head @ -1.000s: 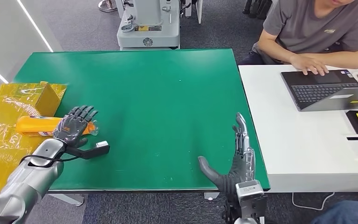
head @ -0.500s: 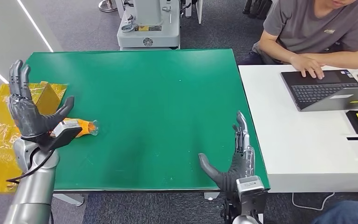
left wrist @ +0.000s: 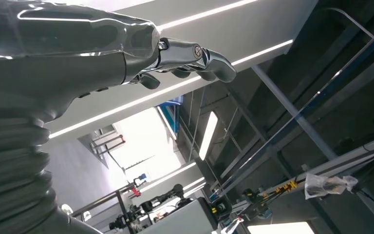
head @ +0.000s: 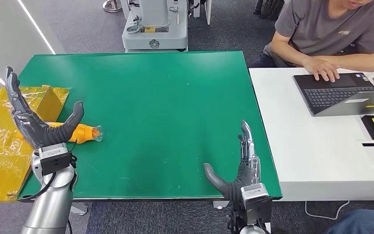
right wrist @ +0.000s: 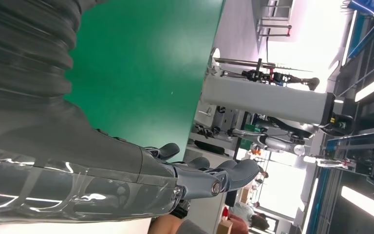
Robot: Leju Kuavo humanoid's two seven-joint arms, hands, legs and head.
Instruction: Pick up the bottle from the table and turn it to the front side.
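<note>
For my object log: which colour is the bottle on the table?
Orange; the bottle shows best in the head view.

You're seeing the green surface (head: 165, 97) carrying an orange bottle (head: 83, 132) lying flat near its left edge.

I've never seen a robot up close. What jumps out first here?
Two dark robot hands raised over a big green table, fingers spread: the left hand at its left edge, the right hand at the near edge. An orange bottle lies on its side just behind the left hand.
</note>
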